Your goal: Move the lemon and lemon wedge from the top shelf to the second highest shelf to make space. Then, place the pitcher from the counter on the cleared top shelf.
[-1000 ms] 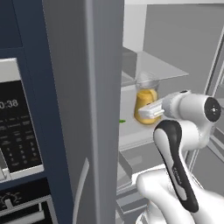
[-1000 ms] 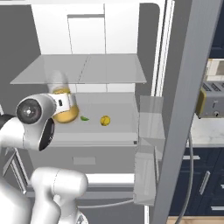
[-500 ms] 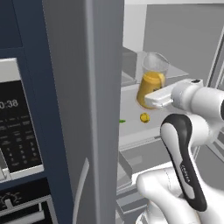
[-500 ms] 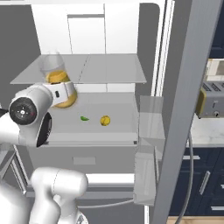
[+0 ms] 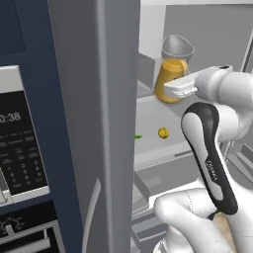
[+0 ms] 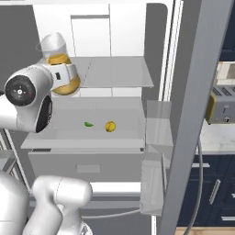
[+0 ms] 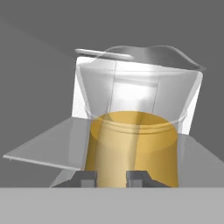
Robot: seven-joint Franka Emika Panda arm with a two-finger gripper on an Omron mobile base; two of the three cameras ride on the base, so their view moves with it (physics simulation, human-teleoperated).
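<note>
My gripper (image 7: 111,177) is shut on the pitcher (image 7: 133,144), a clear jug half full of orange juice. In the base views the pitcher (image 5: 170,74) (image 6: 57,59) hangs upright at the left front of the fridge's top shelf (image 6: 114,73), and whether it touches the shelf I cannot tell. My gripper (image 5: 167,92) (image 6: 69,75) grips it by its handle. One shelf down, the yellow lemon (image 5: 163,132) (image 6: 110,126) and the small green lemon wedge (image 5: 138,137) (image 6: 88,124) lie side by side on the second shelf (image 6: 69,137).
The open fridge door (image 5: 84,123) stands close on the left, with a microwave (image 5: 20,128) beyond it. The other door (image 6: 197,92) with its bins (image 6: 153,137) stands on the right, a toaster (image 6: 222,105) behind. A drawer (image 6: 87,160) sits under the second shelf.
The arm has lifted the pitcher from second-shelf height up to the level of the top shelf. The lemon and wedge, earlier partly behind the pitcher, have stayed put.
</note>
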